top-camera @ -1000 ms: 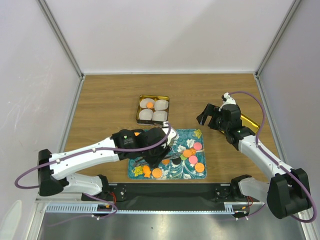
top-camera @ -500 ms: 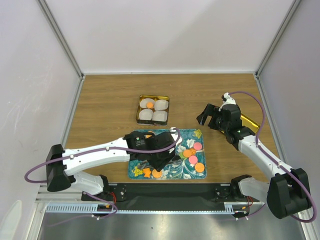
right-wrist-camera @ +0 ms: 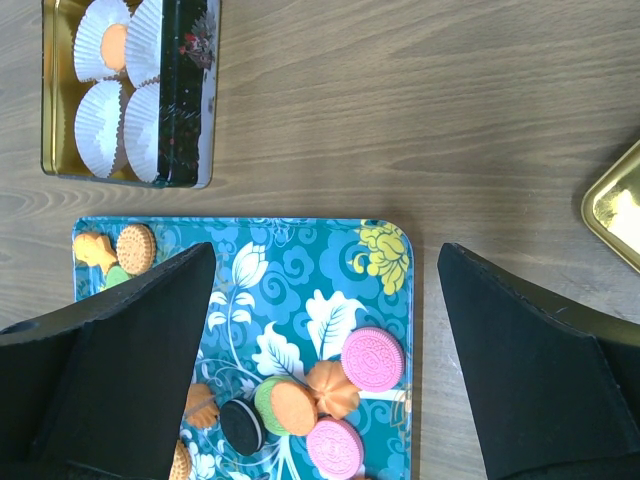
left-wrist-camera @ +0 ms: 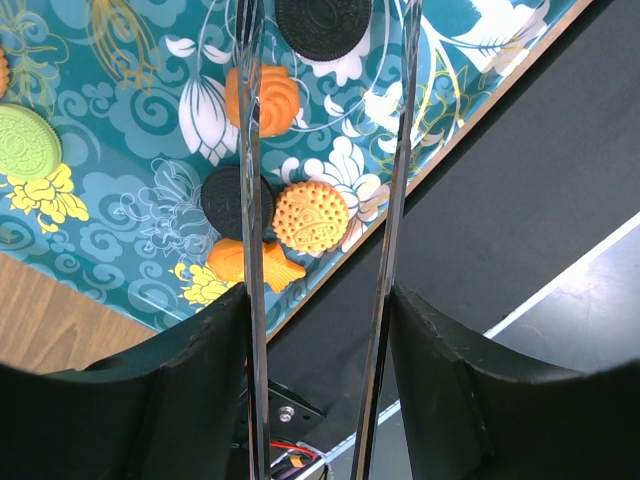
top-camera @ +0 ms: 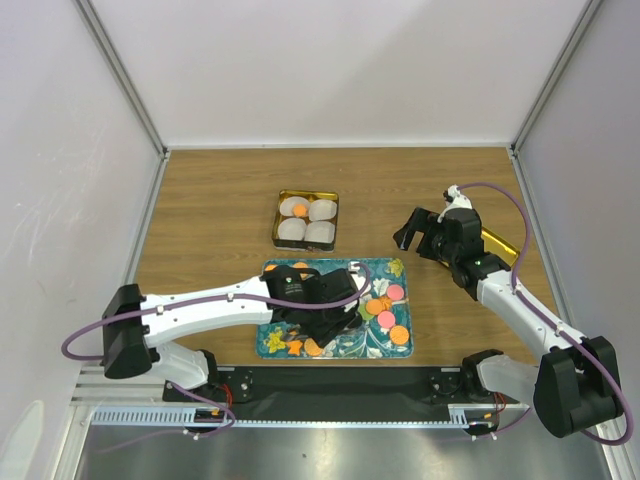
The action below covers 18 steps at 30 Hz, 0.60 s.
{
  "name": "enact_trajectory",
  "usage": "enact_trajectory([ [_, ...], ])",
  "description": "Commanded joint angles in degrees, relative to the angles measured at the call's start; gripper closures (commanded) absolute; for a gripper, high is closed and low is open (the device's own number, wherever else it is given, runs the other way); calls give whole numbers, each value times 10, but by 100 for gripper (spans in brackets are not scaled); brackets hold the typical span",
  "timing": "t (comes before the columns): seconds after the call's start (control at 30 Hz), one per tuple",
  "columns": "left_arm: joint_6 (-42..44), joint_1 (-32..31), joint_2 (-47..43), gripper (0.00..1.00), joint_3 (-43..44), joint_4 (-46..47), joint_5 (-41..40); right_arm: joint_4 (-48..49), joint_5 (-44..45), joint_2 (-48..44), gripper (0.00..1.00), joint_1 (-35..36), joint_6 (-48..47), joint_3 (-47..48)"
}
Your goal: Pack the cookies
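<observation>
Cookies [top-camera: 386,318] in orange, pink, black and green lie flat and scattered on a blue flowered tray [top-camera: 395,268] at the near middle of the wooden table [top-camera: 210,210]. Just beyond the tray stands a gold tin [top-camera: 306,193] with four white paper cups [top-camera: 322,211] inside. One orange cookie [top-camera: 299,209] sits in the far left cup.

The left gripper [top-camera: 335,322] hangs low over the left half of the tray. Its two thin metal fingers [left-wrist-camera: 252,150] are spread apart and grasp nothing. The left wrist view shows a black cookie [left-wrist-camera: 322,22] and a round orange cookie [left-wrist-camera: 312,215] lying on the tray in the gap between the fingers. A second black one [left-wrist-camera: 235,200] touches the round orange cookie and lies partly behind one finger. A fish-shaped orange piece [left-wrist-camera: 255,265] rests near the tray's edge, and a green cookie [left-wrist-camera: 28,142] lies well apart to the side. Whether the fingers touch the tray cannot be told.

The right gripper [top-camera: 412,232] is raised above the table near the tray's far right corner, jaws wide apart and empty. Its camera looks down on two pink cookies [right-wrist-camera: 372,358], with a black, a green and some orange ones close beside them. A gold lid [top-camera: 497,245] lies on the table at the right, partly hidden by the right arm.
</observation>
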Motion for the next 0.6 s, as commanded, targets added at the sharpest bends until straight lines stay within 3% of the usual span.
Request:
enact_trajectory([
  [0.0,10,-6,2,39,9,11,2,15,-1,-5,1,-2,-5,3],
  [0.13,11,-7,5,42,7,13,-8,15,-3,-5,0,-2,-5,5],
  [0.33,10,-6,10,58,3,11,-29,14,-3,-6,0,-2,-5,4],
  [0.57,21,4,-14,61,36,-14,-61,12,-4,-8,0,-2,-5,5],
])
